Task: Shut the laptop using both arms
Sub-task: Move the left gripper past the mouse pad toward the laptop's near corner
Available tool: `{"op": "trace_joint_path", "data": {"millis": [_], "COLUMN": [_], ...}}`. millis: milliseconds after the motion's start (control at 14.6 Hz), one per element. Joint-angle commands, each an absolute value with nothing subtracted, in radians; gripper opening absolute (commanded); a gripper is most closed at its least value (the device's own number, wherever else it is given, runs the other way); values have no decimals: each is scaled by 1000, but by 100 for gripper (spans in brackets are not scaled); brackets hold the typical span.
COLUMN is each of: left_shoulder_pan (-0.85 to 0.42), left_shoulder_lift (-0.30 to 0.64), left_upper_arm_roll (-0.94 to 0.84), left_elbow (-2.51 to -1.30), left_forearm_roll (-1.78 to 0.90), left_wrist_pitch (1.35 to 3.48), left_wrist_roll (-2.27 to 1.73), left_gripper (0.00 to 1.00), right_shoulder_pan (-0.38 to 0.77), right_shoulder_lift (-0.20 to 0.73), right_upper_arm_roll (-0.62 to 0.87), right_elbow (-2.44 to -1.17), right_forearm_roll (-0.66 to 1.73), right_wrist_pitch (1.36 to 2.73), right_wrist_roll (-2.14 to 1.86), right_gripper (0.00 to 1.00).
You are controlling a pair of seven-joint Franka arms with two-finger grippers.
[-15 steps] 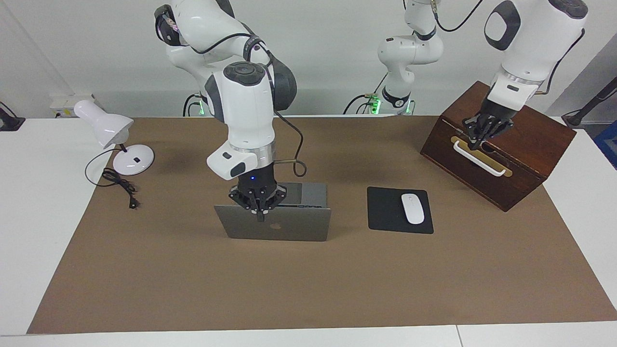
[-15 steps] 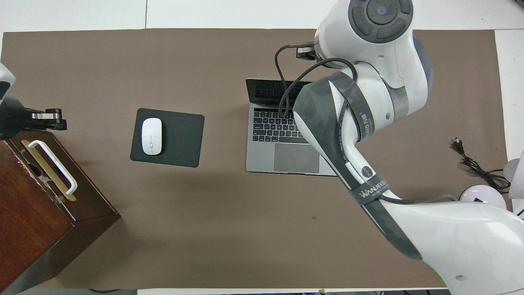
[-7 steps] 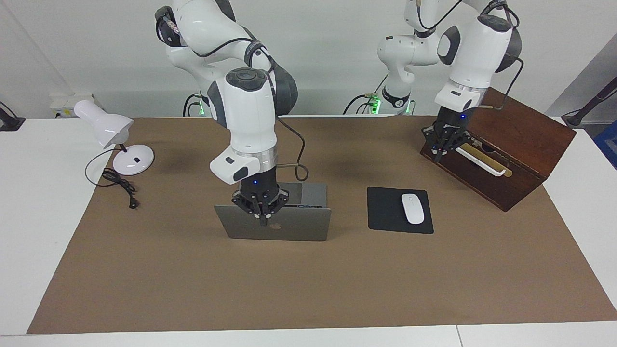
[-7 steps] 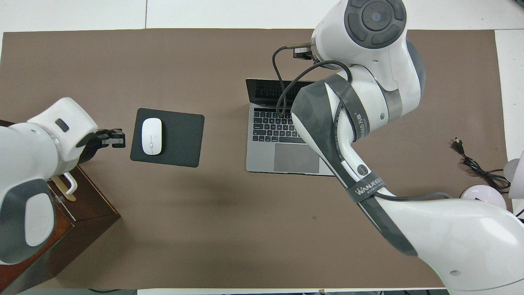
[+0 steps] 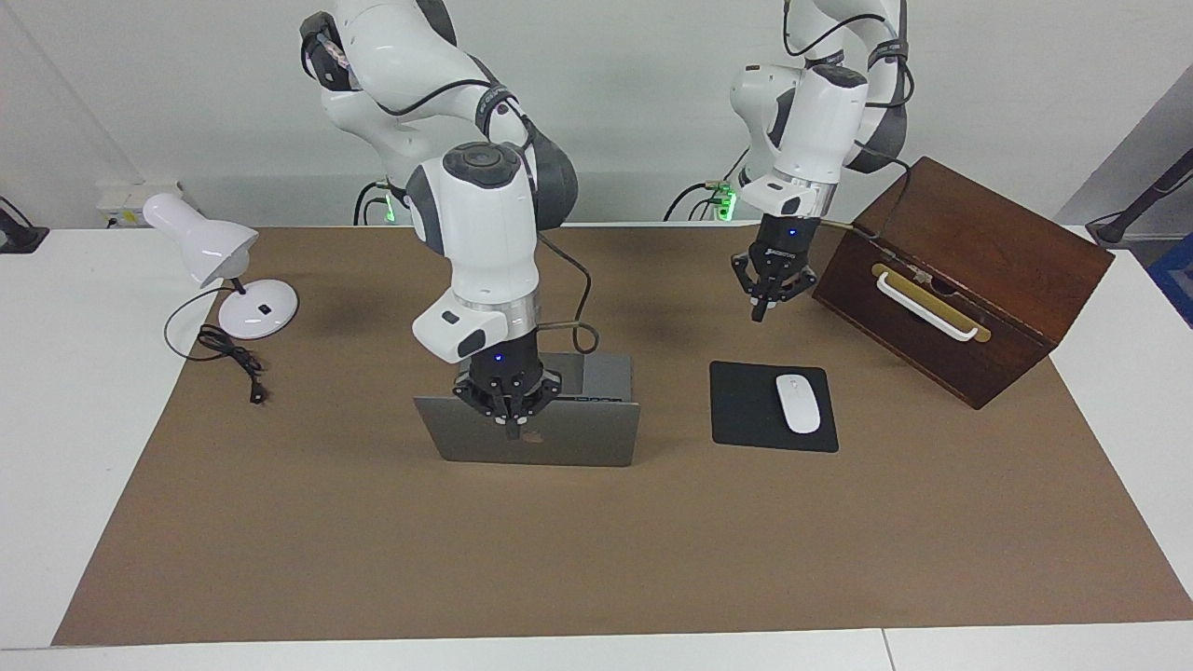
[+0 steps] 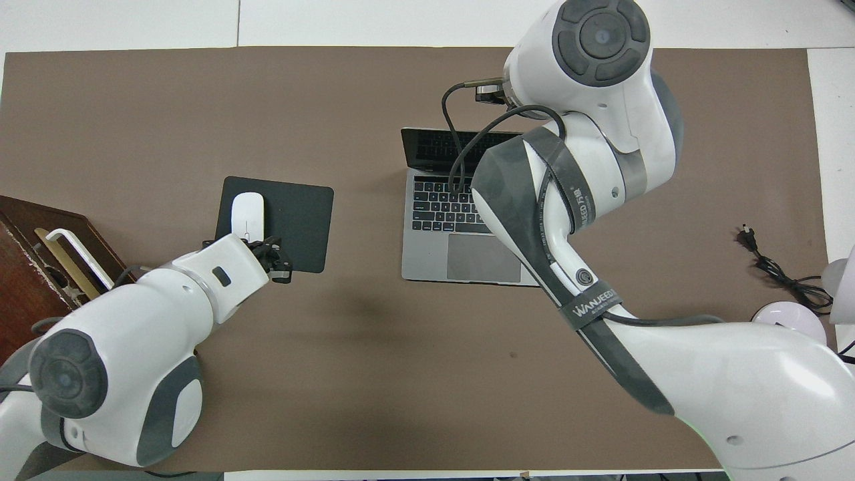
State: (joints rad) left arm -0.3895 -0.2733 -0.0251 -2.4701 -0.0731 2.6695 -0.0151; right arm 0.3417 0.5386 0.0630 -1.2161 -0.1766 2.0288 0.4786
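Note:
The silver-grey laptop (image 5: 578, 443) stands open on the brown mat, its lid with the dark apple logo upright and its keyboard deck (image 6: 427, 254) toward the robots. My right gripper (image 5: 510, 427) is shut and points down at the lid's top edge, its tip in the air just off the lid's outer face. In the overhead view the right arm hides that gripper. My left gripper (image 5: 759, 309) is shut and empty, up in the air over the mat beside the wooden box. In the overhead view the left gripper (image 6: 282, 266) shows over the mouse pad's edge.
A black mouse pad (image 5: 746, 410) with a white mouse (image 5: 798, 403) lies beside the laptop toward the left arm's end. A dark wooden box (image 5: 988, 252) with a white handle stands at that end. A white desk lamp (image 5: 200, 244) and its cable (image 5: 233, 359) are at the right arm's end.
My left gripper has left the box's handle and swung toward the middle of the table, over the mat by the mouse pad. My right gripper has sunk slightly at the lid's top edge.

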Motion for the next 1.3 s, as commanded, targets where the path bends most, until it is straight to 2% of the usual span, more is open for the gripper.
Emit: {"op": "trace_joint_path", "data": {"millis": [0, 342, 890, 1232], "left_shoulder_pan": [-465, -581, -655, -689], "left_shoulder_lift": [-232, -72, 23, 201], "left_upper_arm_roll": [-9, -8, -9, -11], "left_elbow": [-2520, -2519, -2513, -2502], "left_forearm_roll": [-87, -87, -84, -80], "left_wrist_pitch": [2808, 3062, 3209, 3468], "left_wrist_roll": [-8, -94, -84, -90], "left_gripper": [0, 0, 0, 0], "right_shoulder_pan": [336, 325, 313, 310], "right_shoulder_lift": [520, 497, 488, 483], "right_upper_arm_roll": [69, 69, 69, 71], "right_elbow": [-1259, -1327, -1361, -1368], "right_forearm_roll": [-198, -196, -190, -184], "right_wrist_pitch": [2065, 2120, 2146, 2148], "right_wrist_roll": [489, 489, 476, 476], "right_gripper": [0, 0, 0, 0]}}
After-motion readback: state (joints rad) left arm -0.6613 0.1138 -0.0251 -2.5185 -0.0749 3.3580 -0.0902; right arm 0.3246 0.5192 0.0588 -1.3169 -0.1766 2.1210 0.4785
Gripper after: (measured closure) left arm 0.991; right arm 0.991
